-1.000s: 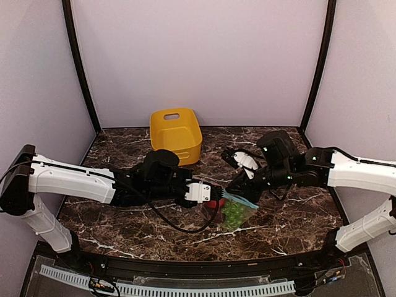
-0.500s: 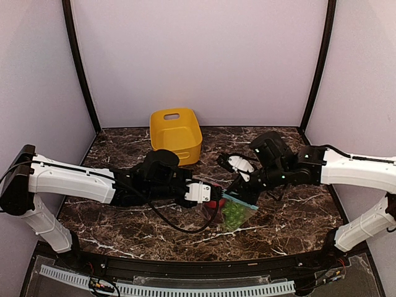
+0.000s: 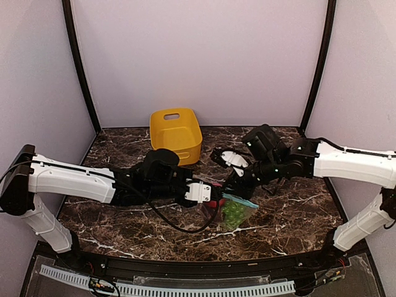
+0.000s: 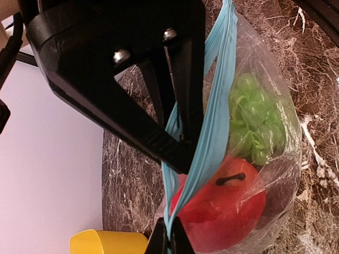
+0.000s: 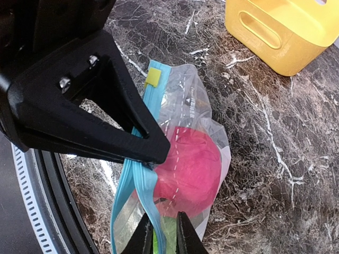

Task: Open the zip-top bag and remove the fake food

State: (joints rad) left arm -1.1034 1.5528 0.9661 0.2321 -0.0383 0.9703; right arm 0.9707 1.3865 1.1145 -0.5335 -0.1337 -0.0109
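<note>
The zip-top bag (image 3: 235, 211) hangs just above the marble between both arms, its teal zip strip (image 4: 212, 114) parted into two lips. Inside I see fake food: a red round fruit (image 4: 222, 209) and green grapes (image 4: 255, 123), with a dark shape low behind them. My left gripper (image 3: 213, 199) is shut on one lip of the strip, its tips (image 4: 169, 239) pinching it at the bottom of the left wrist view. My right gripper (image 3: 234, 185) is closing on the other lip, which runs between its tips (image 5: 161, 233). The red fruit (image 5: 190, 172) bulges beside them.
A yellow plastic bin (image 3: 176, 133) stands at the back, left of centre, close behind the left wrist; it also shows at the top right of the right wrist view as the bin (image 5: 286, 32). Dark veined marble (image 3: 124, 216) lies under everything.
The right arm has swung left and a little back, bringing its wrist nearer the left gripper. The bag's top has shifted slightly with it. The left arm has stayed put.
</note>
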